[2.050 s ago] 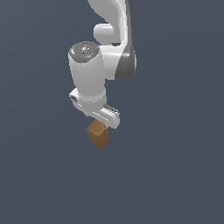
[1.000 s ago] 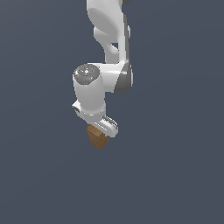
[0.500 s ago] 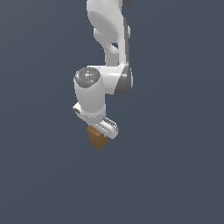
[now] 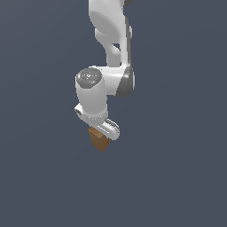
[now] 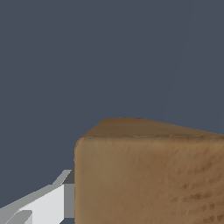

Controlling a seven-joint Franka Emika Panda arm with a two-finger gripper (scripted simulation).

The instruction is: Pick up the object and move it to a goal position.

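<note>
Under the white gripper [image 4: 103, 133], in the middle of the exterior view, sits the brown box [image 4: 98, 139]. Its upper part is hidden behind the gripper body, and only the lower part with one corner pointing down can be seen. The box looks tilted, not square to the camera. Around it is only flat dark grey background, so I cannot tell if the box rests on a surface or is already off it.

The lower right part of the wrist view is filled by the box [image 5: 148, 175], very close to the camera, with its top face and one wide side face showing. One light grey finger [image 5: 48, 199] lies just beside the side edge of the box, maybe touching it. The other finger is out of view, hidden by the box or beyond the frame. So the box lies directly between the fingers, in line with the gripper, and its long axis seems to run along the approach direction of the hand, though the view is too poor to be sure. I judge that the fingers are closed against the box, or very nearly so, but the pictures do not show real contact on both sides, so I cannot tell.

No container is in either view, and no goal marker can be seen. The coming move, in my judgement, is to carry the box away while keeping it centred between the fingers.
</note>
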